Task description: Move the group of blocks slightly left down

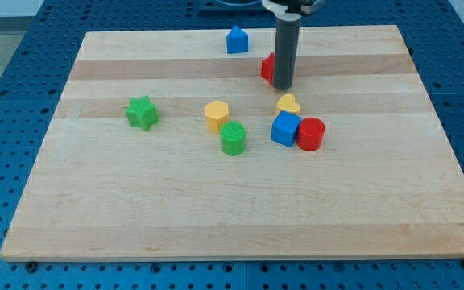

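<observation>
Moving: my tip (283,84) beside red block (267,68), above yellow heart (288,104); no pincer in view.

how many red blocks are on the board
2: a red cylinder touching the blue cube at the view's right, and a red block partly hidden behind my tip.

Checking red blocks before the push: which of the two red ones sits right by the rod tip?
The red block near the view's top, partly hidden behind my tip; the red cylinder sits lower, touching the blue cube.

No text, label, brand, number or sign can be read anywhere.
</observation>
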